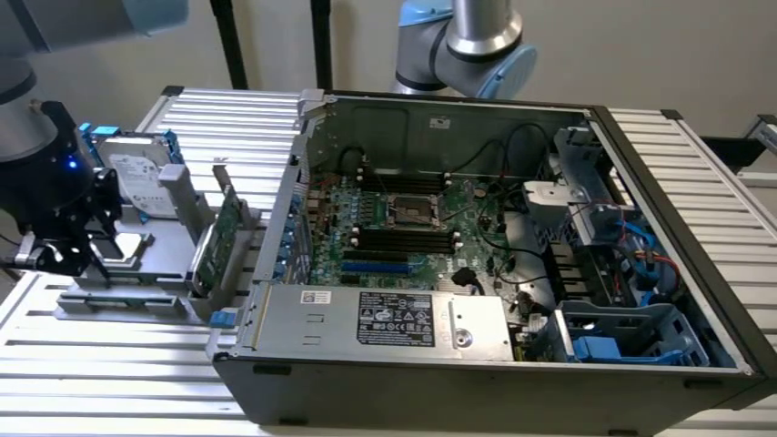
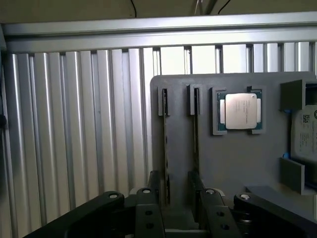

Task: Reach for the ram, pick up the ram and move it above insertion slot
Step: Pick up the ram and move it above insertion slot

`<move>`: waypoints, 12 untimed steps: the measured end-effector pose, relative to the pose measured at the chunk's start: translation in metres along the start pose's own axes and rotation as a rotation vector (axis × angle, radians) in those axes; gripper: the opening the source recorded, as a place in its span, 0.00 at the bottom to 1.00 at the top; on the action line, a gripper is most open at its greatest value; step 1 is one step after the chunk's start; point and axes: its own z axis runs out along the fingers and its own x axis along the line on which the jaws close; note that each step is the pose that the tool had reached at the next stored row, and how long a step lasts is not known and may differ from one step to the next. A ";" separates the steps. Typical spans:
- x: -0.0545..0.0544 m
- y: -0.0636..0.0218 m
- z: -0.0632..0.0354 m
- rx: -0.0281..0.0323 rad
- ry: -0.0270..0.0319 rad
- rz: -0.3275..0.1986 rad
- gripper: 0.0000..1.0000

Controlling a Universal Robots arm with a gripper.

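We see the jaws [image 1: 78, 259] at the exterior view's left, over the grey tray [image 2: 228, 173] that sits on the slatted table [image 1: 85, 350] beside the computer case [image 1: 486, 391]. They stand wide apart and hold nothing. In the wrist view we look along them at two long, thin sticks standing on edge in narrow holders: one ram [image 2: 167, 153] lines up with the gap between the fingertips, and the second stick [image 2: 196, 134] lines up with one of the fingers. We cannot tell whether that finger touches it. Both sticks are seated in the tray, so the ram is still to be picked up.

On the same tray we find the processor [image 2: 240, 111] in its square holder and the hard drive [image 1: 142, 182] in a taller one. The green expansion card [image 1: 216, 244] stands upright between the thin sticks and the case. Inside the open case we see the motherboard [image 1: 326, 259], with black slots [image 1: 405, 241] just beside the processor socket [image 1: 413, 210].
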 end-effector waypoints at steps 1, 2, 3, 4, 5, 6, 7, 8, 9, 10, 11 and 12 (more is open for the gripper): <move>0.000 0.0001 0.0018 -0.0001 0.0001 0.002 0.36; 0.000 0.0002 0.0036 0.0001 -0.0001 0.003 0.36; 0.001 0.0003 0.0054 0.0000 -0.0001 0.004 0.36; 0.001 0.0003 0.0072 0.0001 -0.0001 0.004 0.36; 0.001 0.0003 0.0091 0.0001 -0.0001 0.004 0.36; 0.002 0.0003 0.0108 0.0001 -0.0001 0.004 0.36; 0.002 0.0003 0.0128 0.0001 -0.0001 0.005 0.36; 0.002 0.0004 0.0146 0.0000 -0.0001 0.005 0.36; 0.003 0.0004 0.0163 0.0000 -0.0001 0.005 0.36; 0.003 0.0005 0.0181 0.0000 0.0000 0.006 0.36; 0.004 0.0005 0.0200 0.0001 -0.0001 0.006 0.36; 0.004 0.0005 0.0218 0.0001 -0.0002 0.007 0.36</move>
